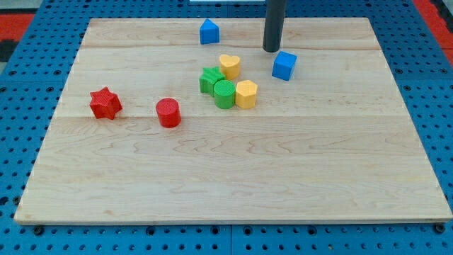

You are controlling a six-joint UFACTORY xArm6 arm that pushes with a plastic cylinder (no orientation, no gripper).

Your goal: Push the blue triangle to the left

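Note:
The blue triangle [209, 32] sits near the view's top edge of the wooden board [233, 177], left of centre. My tip [272, 49] is down on the board to the triangle's right, about ninety pixels away, not touching it. A blue cube [284, 65] lies just right of and below my tip, close to it.
A cluster sits below my tip toward the left: a yellow heart [229, 66], a green star [210, 78], a green cylinder [224, 93] and a yellow hexagon [246, 93]. A red cylinder [168, 112] and a red star [105, 103] lie at the view's left.

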